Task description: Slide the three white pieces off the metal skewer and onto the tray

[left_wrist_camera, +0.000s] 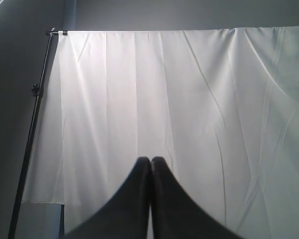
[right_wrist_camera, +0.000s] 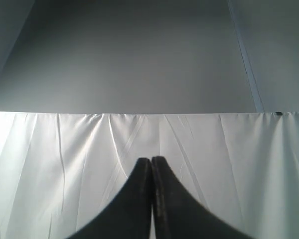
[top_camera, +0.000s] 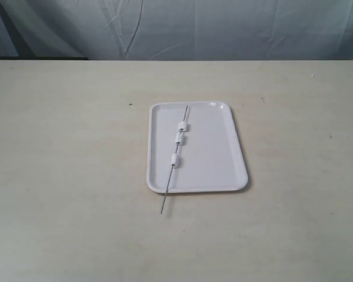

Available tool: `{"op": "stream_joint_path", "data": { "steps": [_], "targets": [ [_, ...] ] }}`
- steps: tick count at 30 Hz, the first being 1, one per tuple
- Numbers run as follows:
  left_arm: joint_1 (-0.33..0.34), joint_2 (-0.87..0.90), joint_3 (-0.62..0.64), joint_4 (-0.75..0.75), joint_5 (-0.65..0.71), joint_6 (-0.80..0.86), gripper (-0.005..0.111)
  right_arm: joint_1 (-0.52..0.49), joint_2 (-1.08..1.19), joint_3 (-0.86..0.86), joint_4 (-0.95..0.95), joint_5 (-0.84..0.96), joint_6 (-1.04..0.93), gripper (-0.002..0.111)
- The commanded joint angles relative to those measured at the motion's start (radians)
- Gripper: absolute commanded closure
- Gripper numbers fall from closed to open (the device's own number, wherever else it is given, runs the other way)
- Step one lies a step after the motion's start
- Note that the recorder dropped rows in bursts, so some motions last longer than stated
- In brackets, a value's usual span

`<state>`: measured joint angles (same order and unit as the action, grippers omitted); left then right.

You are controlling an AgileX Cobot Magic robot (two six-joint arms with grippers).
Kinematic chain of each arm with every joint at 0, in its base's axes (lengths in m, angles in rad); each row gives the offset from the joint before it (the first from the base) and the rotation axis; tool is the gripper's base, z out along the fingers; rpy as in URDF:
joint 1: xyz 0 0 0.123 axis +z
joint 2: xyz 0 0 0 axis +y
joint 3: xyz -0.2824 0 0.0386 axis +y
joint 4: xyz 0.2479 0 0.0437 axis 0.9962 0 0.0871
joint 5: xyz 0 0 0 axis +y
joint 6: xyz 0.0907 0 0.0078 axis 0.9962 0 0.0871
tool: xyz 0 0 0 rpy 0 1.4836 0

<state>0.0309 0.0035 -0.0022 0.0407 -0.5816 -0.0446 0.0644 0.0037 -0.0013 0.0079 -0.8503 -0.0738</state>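
Note:
The white tray (top_camera: 220,153) lies flat on the table in the exterior view. Across it runs the thin metal skewer (top_camera: 166,197), its near end reaching past the tray's front rim onto the table. Three white pieces are threaded on it: one (top_camera: 182,124), a second (top_camera: 179,137) just below it, and a third (top_camera: 175,160) a little apart. Neither arm shows in the exterior view. My left gripper (left_wrist_camera: 150,160) is shut with nothing in it and faces a white curtain. My right gripper (right_wrist_camera: 150,159) is also shut and empty, facing the curtain.
The beige table (top_camera: 65,176) spreads wide around the tray. A white curtain (left_wrist_camera: 189,99) hangs behind it on a black stand pole (left_wrist_camera: 32,124). A grey wall (right_wrist_camera: 139,55) rises above the curtain.

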Motion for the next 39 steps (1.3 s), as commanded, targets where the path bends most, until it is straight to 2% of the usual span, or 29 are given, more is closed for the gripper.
{"op": "stream_joint_path", "data": {
  "steps": [1, 5, 9, 10, 13, 17, 22, 25, 27, 30, 32, 34, 37, 39],
  "targets": [
    [-0.001, -0.004, 0.002, 0.027, -0.056, -0.007, 0.107, -0.006, -0.004, 0.001, 0.002, -0.04, 0.0, 0.109],
    [-0.001, -0.004, 0.002, 0.031, -0.047, -0.024, 0.107, -0.006, -0.004, 0.001, 0.002, -0.077, 0.002, 0.109],
    [-0.001, -0.004, 0.002, 0.038, -0.04, -0.284, 0.107, -0.006, -0.004, 0.001, 0.002, -0.04, 0.007, 0.109],
    [-0.001, -0.004, 0.002, 0.068, -0.038, -0.321, 0.107, -0.006, -0.004, 0.001, 0.002, -0.027, 0.06, 0.109],
    [-0.001, -0.004, -0.04, 0.235, -0.038, -0.368, 0.107, -0.004, -0.004, -0.06, -0.04, 0.241, 0.271, 0.109],
    [-0.001, 0.014, -0.169, 0.356, -0.001, -0.366, 0.107, -0.004, 0.002, -0.277, -0.097, 0.655, 0.346, 0.109],
    [-0.001, 0.176, -0.346, 0.4, 0.032, -0.368, 0.107, -0.004, 0.161, -0.569, -0.143, 0.762, 0.312, 0.109],
    [-0.003, 0.327, -0.475, 0.53, 0.032, -0.464, 0.107, -0.004, 0.323, -0.732, -0.131, 0.861, 0.312, 0.109],
    [-0.003, 0.441, -0.564, 0.687, 0.032, -0.638, 0.107, 0.007, 0.438, -0.826, -0.102, 0.966, 0.312, 0.109],
    [-0.003, 0.621, -0.682, 1.023, 0.022, -0.985, 0.107, 0.059, 0.623, -0.958, -0.041, 1.144, 0.309, 0.109],
    [-0.003, 0.743, -0.748, 1.264, -0.029, -1.226, 0.107, 0.1, 0.752, -1.038, -0.008, 1.252, 0.309, 0.109],
    [-0.004, 0.852, -0.79, 1.423, -0.094, -1.377, 0.107, 0.132, 0.875, -1.107, 0.002, 1.343, 0.304, 0.109],
    [-0.006, 1.008, -0.824, 1.551, -0.181, -1.465, 0.107, 0.166, 1.036, -1.178, 0.048, 1.429, 0.271, 0.109],
    [-0.019, 1.107, -0.826, 1.566, -0.185, -1.509, 0.103, 0.176, 1.126, -1.198, 0.108, 1.444, 0.23, 0.109]
  ]
}}
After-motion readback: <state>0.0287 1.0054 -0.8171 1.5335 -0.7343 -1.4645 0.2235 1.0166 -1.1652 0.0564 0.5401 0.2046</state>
